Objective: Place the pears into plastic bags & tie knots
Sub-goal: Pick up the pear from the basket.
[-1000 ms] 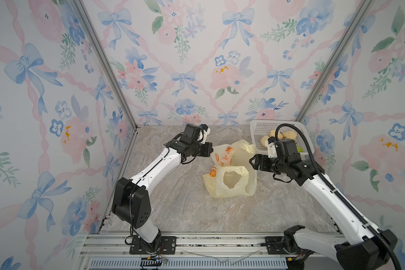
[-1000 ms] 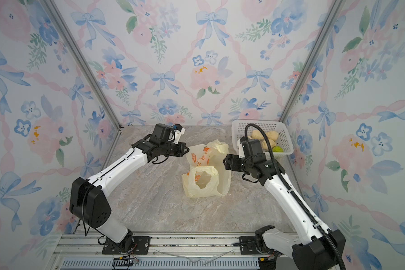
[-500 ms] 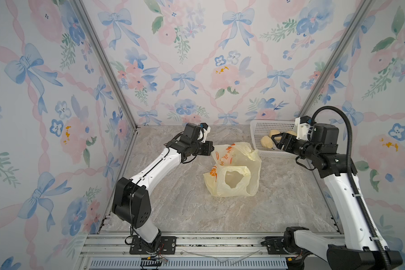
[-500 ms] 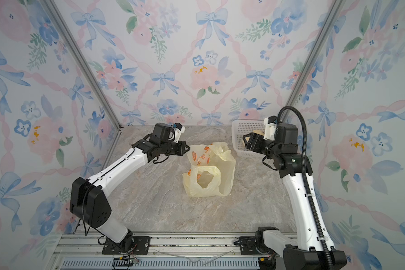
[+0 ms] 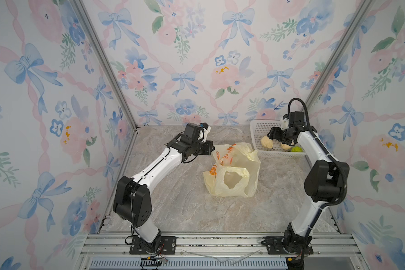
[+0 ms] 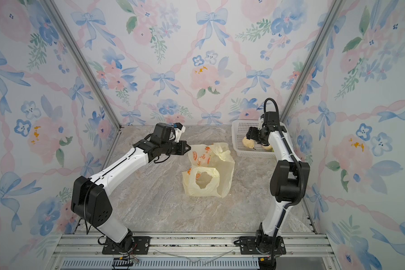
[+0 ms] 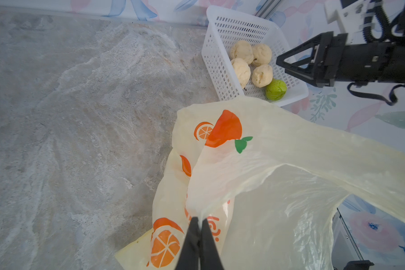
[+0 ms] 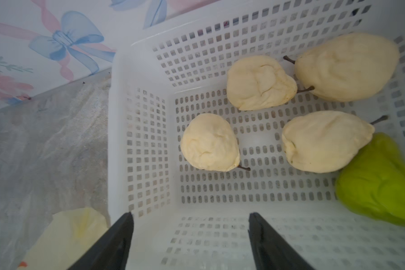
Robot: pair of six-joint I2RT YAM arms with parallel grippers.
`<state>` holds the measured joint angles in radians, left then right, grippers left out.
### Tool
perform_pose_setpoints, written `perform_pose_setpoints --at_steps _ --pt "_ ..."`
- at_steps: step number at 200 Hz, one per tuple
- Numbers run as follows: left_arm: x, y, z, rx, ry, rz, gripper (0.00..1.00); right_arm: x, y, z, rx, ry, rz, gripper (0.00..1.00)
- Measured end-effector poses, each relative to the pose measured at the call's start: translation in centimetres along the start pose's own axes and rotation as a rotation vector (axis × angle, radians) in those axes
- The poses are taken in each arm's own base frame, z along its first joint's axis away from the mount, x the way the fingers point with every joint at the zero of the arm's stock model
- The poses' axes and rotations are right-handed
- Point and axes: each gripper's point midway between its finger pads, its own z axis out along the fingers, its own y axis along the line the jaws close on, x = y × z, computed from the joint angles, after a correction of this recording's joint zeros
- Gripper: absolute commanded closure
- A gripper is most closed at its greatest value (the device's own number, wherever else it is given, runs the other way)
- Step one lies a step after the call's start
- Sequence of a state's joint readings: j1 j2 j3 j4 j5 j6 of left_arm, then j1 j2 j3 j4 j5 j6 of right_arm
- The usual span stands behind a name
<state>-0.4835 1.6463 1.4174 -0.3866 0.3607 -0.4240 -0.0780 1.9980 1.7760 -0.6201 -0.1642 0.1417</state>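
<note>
The pale-yellow plastic bag (image 5: 232, 174) with orange fruit prints lies crumpled mid-table, its mouth gaping. My left gripper (image 7: 199, 219) is shut on the bag's (image 7: 278, 163) top edge and holds it up. Several cream pears (image 8: 211, 142) and one green pear (image 8: 381, 180) lie in the white perforated basket (image 8: 145, 140) at the back right. My right gripper (image 8: 191, 215) hangs open over the basket's near wall, holding nothing. In both top views it (image 5: 272, 135) (image 6: 249, 135) hovers by a cream pear (image 5: 267, 142). No knots are in view.
The basket (image 5: 257, 126) stands against the back wall in the right corner, just behind the bag. Flowered walls close in the marble table (image 5: 173, 198) on three sides. A metal rail (image 5: 208, 243) with both arm bases runs along the front.
My right arm has swung from beside the bag back and down to over the basket. The bag's right side has spread out. The left gripper has stayed in place.
</note>
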Motion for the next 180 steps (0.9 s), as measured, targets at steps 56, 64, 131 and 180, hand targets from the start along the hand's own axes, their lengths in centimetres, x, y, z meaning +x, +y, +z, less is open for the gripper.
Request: perform_pose_setpoints --at_steps 56,64,131,180 --pt "0.0 -0.1 0.0 0.008 0.0 -0.008 1.0 -1.3 -0.6 8.9 0.018 0.059 -0.112 0.16" --pt "0.0 -0.1 0.0 0.007 0.0 -0.009 1.0 -1.3 -0.4 9.7 0.016 0.072 -0.122 0.15" --pt "0.4 0.3 0.3 0.001 0.005 -0.035 1.0 2.6 0.1 12.0 0.025 0.206 -0.17 0.18" --pt "0.3 0.5 0.2 -0.003 0.0 -0.04 1.0 4.3 -0.5 11.2 0.046 0.251 -0.176 0.43"
